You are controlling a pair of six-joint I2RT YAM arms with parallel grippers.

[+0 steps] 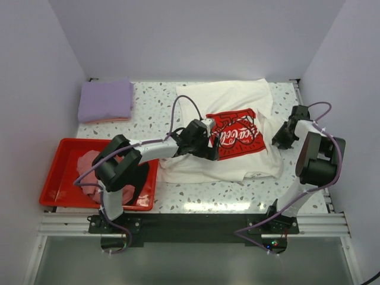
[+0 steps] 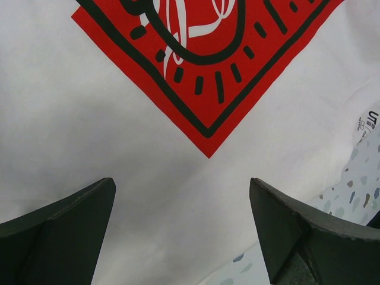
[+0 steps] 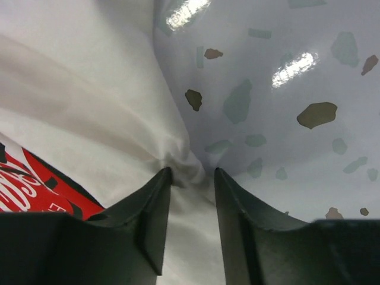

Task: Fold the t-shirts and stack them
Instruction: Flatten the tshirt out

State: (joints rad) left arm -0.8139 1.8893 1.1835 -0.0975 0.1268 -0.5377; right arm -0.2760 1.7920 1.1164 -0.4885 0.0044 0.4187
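A cream-white t-shirt point(image 1: 237, 98) with a red chest print point(image 1: 237, 135) lies spread on the speckled table. My left gripper point(image 1: 208, 147) hovers over its left side, just below the print point(image 2: 196, 65), and its jaws point(image 2: 181, 181) stand wide open with nothing between them. My right gripper point(image 1: 279, 141) is down at the shirt's right edge. Its jaws point(image 3: 193, 171) have drawn narrow around a bunched fold of the white cloth point(image 3: 187, 163). A folded lavender t-shirt point(image 1: 105, 100) rests at the back left. A pink t-shirt point(image 1: 89, 161) lies crumpled in the tray.
A red plastic tray point(image 1: 52, 178) sits at the front left, beside the left arm's base. White walls close in the table at the back and on both sides. Bare speckled tabletop point(image 3: 285, 89) shows right of the shirt's edge.
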